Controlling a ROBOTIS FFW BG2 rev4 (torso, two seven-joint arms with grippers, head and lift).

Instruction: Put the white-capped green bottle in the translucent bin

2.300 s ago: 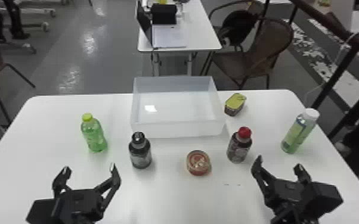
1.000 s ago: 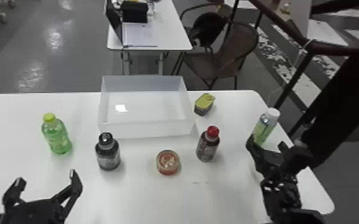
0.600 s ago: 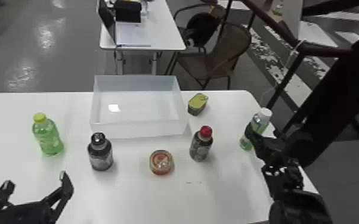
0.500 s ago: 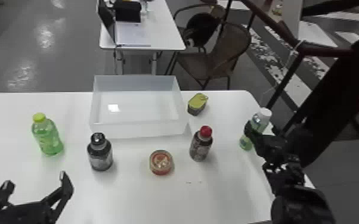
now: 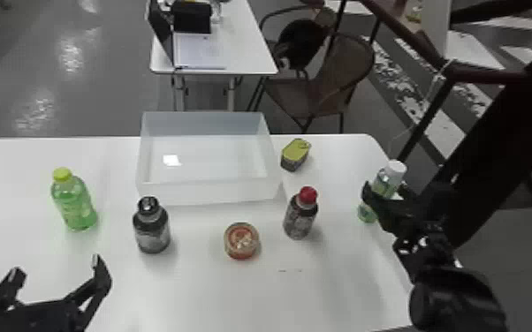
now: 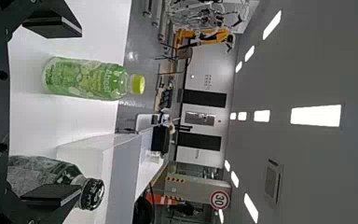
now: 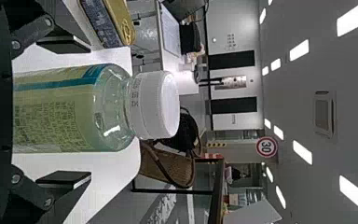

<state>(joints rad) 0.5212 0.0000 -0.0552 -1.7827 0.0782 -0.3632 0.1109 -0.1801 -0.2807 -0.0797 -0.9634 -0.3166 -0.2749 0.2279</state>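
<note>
White and smooth, the tabletop [image 5: 344,282] has its right edge passing close by the right gripper [image 5: 386,194], whose fingers stand wide on either side of the white-capped green bottle [image 5: 368,213]. In the right wrist view, gaps show between the bottle and both fingers. To the left of those fingers, a broad stretch of bare surface runs to a dark bottle with a red cap [image 5: 299,220]. Farther forward and left, the rectangular translucent bin [image 5: 216,192] sits near the table's far edge, with a yellow-topped oblong tin [image 5: 295,154] just beside its wall, on the right fingers' side.

Well to the left, the left gripper [image 5: 57,267] holds its fingers wide apart, with nothing between them. Ahead of them stands a green bottle with a yellow cap [image 5: 75,205]; forward and right are a black-capped dark bottle [image 5: 152,227] and, farther right, a low round can with a reddish top [image 5: 241,240]. Beyond the far edge are a second white table [image 5: 252,53] and a brown woven chair [image 5: 344,66].

The right wrist view cuts off the white-capped bottle's base; in the left wrist view, a finger covers part of the black-capped one.
</note>
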